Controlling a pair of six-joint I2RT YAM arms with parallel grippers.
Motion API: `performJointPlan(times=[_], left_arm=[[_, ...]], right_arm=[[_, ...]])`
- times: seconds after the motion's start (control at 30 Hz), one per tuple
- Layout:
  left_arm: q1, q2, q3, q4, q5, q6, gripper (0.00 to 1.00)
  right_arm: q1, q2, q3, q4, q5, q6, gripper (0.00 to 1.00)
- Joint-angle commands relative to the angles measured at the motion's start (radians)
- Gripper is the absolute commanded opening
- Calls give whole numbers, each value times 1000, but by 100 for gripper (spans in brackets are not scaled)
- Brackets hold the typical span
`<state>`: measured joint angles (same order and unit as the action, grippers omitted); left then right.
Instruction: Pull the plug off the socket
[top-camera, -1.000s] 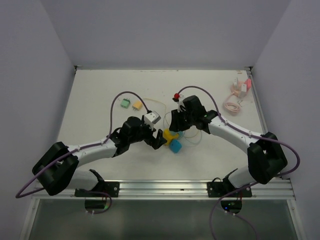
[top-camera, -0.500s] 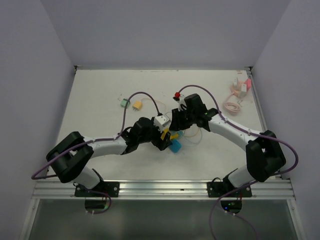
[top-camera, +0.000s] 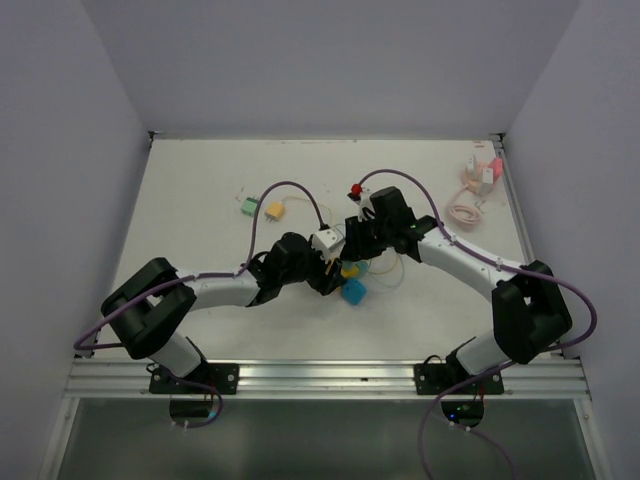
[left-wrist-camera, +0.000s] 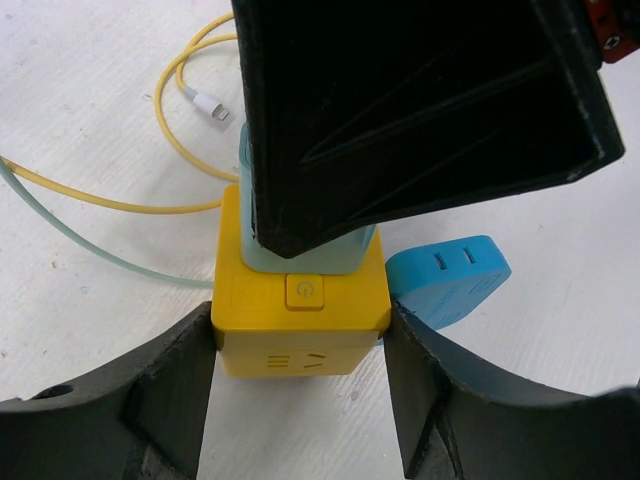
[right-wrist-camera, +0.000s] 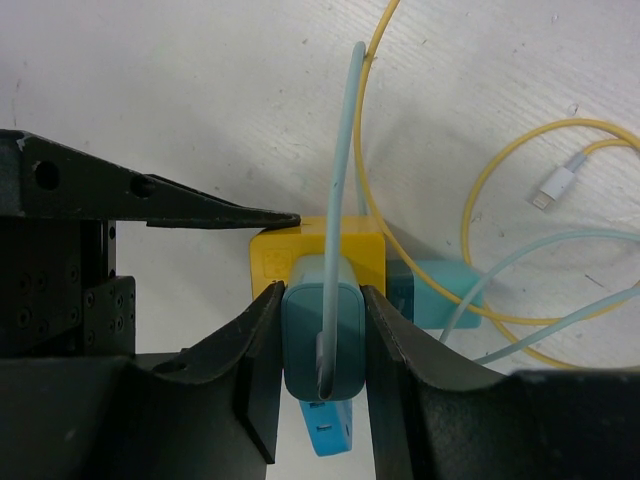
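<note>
Right, you have both grippers on the one stack near the middle of the table (top-camera: 200, 180). The yellow socket (left-wrist-camera: 300, 320) stands on the tabletop with its power button facing up, and the pale teal plug (right-wrist-camera: 322, 340) is seated in its top face, not pulled out.

Your right gripper (right-wrist-camera: 322, 310) is narrowed onto the plug. In the right wrist view its fingers (right-wrist-camera: 262, 350) press the plug's flanks at 9 and 3 o'clock, with the plug filling the gap between them. The plug's teal cable (right-wrist-camera: 345, 150) runs up over its back and off toward 12 o'clock.

Your left gripper (left-wrist-camera: 300, 340) sits lower, around the socket. In the left wrist view one finger (left-wrist-camera: 170, 380) lies against the socket's side at 9 o'clock and the other against the side at 3 o'clock. The jaws stand about half wide, and both pads look to be in contact, so the socket is held between them. The right gripper's dark finger covers most of the plug from 12 o'clock in that view.

A blue block (left-wrist-camera: 445, 285) rests on the table just beside the socket at 3 o'clock, touching or nearly touching its corner. A yellow cable (left-wrist-camera: 190, 110) loops off at 11 o'clock and ends in a white connector.
</note>
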<state>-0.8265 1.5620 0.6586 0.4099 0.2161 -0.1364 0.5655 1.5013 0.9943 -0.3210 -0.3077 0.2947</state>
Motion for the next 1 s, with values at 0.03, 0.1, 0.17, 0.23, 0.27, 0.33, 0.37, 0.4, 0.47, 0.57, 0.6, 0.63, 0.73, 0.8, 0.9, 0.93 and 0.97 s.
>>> performJointPlan(times=[0.03,0.1,0.17,0.23,0.27,0.33,0.37,0.4,0.47,0.57,0.6,0.63,0.73,0.8,0.9,0.93,0.97], left_arm=[[-16,7,35,20,34,4,13],[-16,6,36,-3,37,1,0],[-16,6,47,-48,40,-3,0],[-17,10,65,-104,43,-5,0],[-16,10,70,-124,42,-8,0],[-17,4,73,-157,40,-12,0],[-17,3,75,-167,34,-14,0],[-17,0,79,-184,29,-20,0],[-19,0,87,-218,23,-22,0],[-17,13,96,-261,28,-23,0],[-17,24,101,-273,29,-25,0],[-17,30,110,-296,29,-23,0],[-17,53,128,-339,34,-22,0],[-17,70,136,-362,34,-19,0],[-17,89,148,-396,40,-19,0],[-17,93,154,-408,45,-19,0],[-17,98,160,-437,46,-19,0]], right_arm=[[11,-29,46,-1,-51,23,0],[10,-38,64,-16,-27,23,0],[11,-55,78,-29,-7,18,0],[10,-67,101,-46,21,12,0],[11,-76,107,-47,30,9,0],[11,-87,124,-53,48,8,0],[11,-95,127,-53,54,8,0],[10,-101,133,-55,59,9,0],[11,-108,139,-47,65,14,0],[11,-127,148,-38,68,24,0],[11,-133,155,-33,68,27,0],[11,-136,161,-33,71,27,0],[11,-141,185,-35,81,26,0],[11,-141,201,-36,90,20,0],[11,-138,217,-41,97,9,0],[11,-136,219,-43,101,6,0],[10,-133,221,-44,102,3,0]])
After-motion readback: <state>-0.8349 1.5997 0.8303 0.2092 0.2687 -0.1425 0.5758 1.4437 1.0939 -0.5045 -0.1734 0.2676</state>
